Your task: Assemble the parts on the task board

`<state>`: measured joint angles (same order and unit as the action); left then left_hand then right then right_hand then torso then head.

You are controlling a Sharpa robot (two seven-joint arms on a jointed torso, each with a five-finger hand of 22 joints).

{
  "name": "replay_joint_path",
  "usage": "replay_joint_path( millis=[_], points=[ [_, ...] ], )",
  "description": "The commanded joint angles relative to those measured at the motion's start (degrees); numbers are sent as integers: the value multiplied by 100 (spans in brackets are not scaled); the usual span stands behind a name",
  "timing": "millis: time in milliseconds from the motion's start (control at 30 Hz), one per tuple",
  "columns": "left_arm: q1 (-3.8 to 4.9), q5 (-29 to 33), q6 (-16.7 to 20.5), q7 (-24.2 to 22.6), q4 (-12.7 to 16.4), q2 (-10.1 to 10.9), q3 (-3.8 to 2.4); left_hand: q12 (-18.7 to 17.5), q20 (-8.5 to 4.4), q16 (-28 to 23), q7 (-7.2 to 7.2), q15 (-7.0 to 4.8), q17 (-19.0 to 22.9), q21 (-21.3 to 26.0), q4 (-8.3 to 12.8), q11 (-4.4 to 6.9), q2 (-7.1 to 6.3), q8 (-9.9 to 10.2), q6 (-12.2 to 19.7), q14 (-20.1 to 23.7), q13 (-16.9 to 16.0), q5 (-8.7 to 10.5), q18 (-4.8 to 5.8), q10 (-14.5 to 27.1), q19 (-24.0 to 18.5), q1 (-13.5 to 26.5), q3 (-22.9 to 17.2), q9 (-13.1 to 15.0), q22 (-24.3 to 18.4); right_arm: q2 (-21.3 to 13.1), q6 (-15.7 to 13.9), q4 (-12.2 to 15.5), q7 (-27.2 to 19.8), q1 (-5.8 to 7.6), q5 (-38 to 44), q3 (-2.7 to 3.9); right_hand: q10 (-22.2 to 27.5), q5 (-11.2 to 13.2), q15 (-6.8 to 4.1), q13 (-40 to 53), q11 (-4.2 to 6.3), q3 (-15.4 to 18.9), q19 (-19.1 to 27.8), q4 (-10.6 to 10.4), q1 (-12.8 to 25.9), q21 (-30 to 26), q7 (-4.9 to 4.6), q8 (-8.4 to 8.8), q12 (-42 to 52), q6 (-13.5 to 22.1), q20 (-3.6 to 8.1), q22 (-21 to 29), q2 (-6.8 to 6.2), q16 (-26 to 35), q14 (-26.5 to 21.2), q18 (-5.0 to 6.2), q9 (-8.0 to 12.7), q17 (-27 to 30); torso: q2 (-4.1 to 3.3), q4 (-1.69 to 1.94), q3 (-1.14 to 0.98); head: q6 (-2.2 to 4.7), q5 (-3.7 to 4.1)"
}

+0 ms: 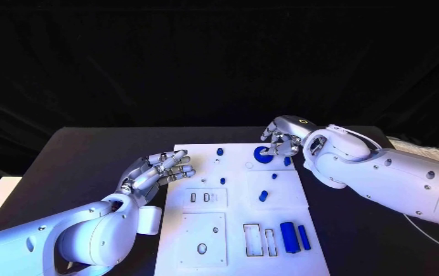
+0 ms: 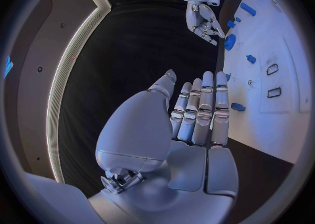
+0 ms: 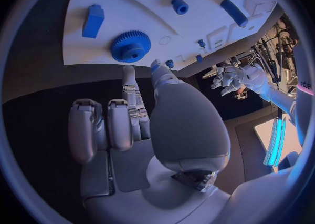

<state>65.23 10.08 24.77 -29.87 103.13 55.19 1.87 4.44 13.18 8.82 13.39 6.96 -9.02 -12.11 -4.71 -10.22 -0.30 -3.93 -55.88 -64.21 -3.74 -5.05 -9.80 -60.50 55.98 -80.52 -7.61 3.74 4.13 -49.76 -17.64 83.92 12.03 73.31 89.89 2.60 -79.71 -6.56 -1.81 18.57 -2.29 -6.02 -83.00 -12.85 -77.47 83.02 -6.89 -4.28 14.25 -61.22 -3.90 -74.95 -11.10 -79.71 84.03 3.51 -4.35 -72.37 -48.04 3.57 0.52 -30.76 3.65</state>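
The white task board [image 1: 240, 222] lies in the middle of the black table. A blue gear [image 1: 262, 154] sits near its far right corner; the right wrist view shows the gear [image 3: 130, 46] just beyond my fingertips [image 3: 129, 71]. My right hand [image 1: 281, 138] hovers over that corner, holding nothing, with some fingers curled and one stretched toward the gear. A blue block [image 3: 93, 20] lies next to the gear. My left hand [image 1: 160, 170] hovers at the board's left edge, its fingers [image 2: 203, 108] straight and empty. Small blue pegs [image 1: 221, 151] stand on the board.
Two blue cylinders [image 1: 294, 236] lie side by side at the board's near right, next to rectangular slots [image 1: 259, 238]. More small blue parts [image 1: 263, 195] sit mid-board. A square recess [image 1: 203, 230] is at the near left. Black table [image 1: 91, 155] surrounds the board.
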Motion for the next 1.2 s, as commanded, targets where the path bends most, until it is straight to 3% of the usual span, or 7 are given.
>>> replay_joint_path(
  millis=[33, 100, 133, 167, 267, 500, 1200],
  points=[
    [5, 7, -59, -57, -9, -9, -2, -19, 4, -34, 1, 5, -9, 24, 34, 20, -5, 15, 25, -7, 2, 23, -67, 36, 28, -39, -17, -1, -6, -14, 314, -16, 222, -1, 202, 3, -502, -82, -83, 2026, 70, 193, -156, 3, -105, 140, 21, 45, 2157, 136, 40, -334, -11, -298, 391, -103, 21, -476, -1, 13, -6, -18, 25],
    [4, 7, -63, -53, -16, -11, -1, -19, 4, -34, 1, 5, -9, 24, 34, 20, -5, 15, 25, -7, 2, 23, -67, 36, 28, -39, -17, -1, -6, -10, 433, -40, 287, -1, 237, 4, -406, -165, -48, 4689, 41, 454, -247, -125, -211, 250, -4, -20, 4819, 196, 22, -543, 107, -544, 437, -147, 6, -874, -5, 9, -3, -19, 19],
    [4, 7, -66, -52, -18, -13, -1, -18, 4, -35, 1, 5, -10, 25, 35, 20, -6, 15, 25, -8, 2, 24, -67, 36, 28, -40, -17, -1, -7, -4, 488, -56, 313, -1, 240, 4, -498, -184, -14, 5417, 21, 506, -286, -172, -235, 293, -16, -5, 5598, 238, 8, -629, 119, -628, 461, -165, 9, -1019, -8, 7, 1, -22, 21],
    [4, 7, -69, -50, -21, -15, -1, -17, 4, -35, 1, 5, -10, 26, 38, 20, -7, 14, 25, -9, 2, 24, -67, 35, 29, -40, -18, -1, -7, 7, 551, -75, 343, -1, 242, 4, -563, -215, 55, 6031, 19, 557, -334, -233, -273, 346, 6, 12, 6249, 263, -47, -735, 131, -726, 489, -193, 7, -1187, -6, 6, 7, -25, 24],
    [4, 7, -79, -47, -26, -25, -1, -17, 4, -35, 1, 5, -10, 26, 38, 20, -7, 14, 25, -9, 2, 24, -67, 35, 29, -40, -18, -1, -7, 35, 670, -117, 401, -3, 242, 3, -796, -287, 53, 6724, -45, 602, -473, -314, -257, 487, -85, 23, 7045, 283, -66, -1031, 133, -935, 560, -246, 4, -1577, -5, 18, 11, -40, 25],
    [3, 7, -86, -36, -37, -36, -1, -16, 4, -36, 1, 5, -11, 26, 39, 20, -8, 14, 25, -9, 2, 25, -67, 35, 29, -39, -18, -1, -7, 105, 750, -187, 438, -7, 231, 3, -1021, -401, 67, 7130, -71, 611, -557, -339, -191, 570, -92, -5, 7559, 232, -96, -1212, 171, -1029, 597, -285, -11, -1762, -7, 23, 19, -55, 27],
    [3, 7, -88, -1, -59, -50, 0, -15, 5, -38, 2, 6, -12, 28, 41, 19, -11, 14, 27, -9, 2, 26, -67, 39, 30, -34, -19, -1, -8, 182, 753, -250, 334, -20, 204, 3, -1029, -614, 28, 7143, -42, 516, -691, -326, -130, 690, -44, -134, 7575, -43, -74, -1486, 307, -1029, 597, -346, -64, -1763, -6, 35, 28, -110, 31]
  ],
)
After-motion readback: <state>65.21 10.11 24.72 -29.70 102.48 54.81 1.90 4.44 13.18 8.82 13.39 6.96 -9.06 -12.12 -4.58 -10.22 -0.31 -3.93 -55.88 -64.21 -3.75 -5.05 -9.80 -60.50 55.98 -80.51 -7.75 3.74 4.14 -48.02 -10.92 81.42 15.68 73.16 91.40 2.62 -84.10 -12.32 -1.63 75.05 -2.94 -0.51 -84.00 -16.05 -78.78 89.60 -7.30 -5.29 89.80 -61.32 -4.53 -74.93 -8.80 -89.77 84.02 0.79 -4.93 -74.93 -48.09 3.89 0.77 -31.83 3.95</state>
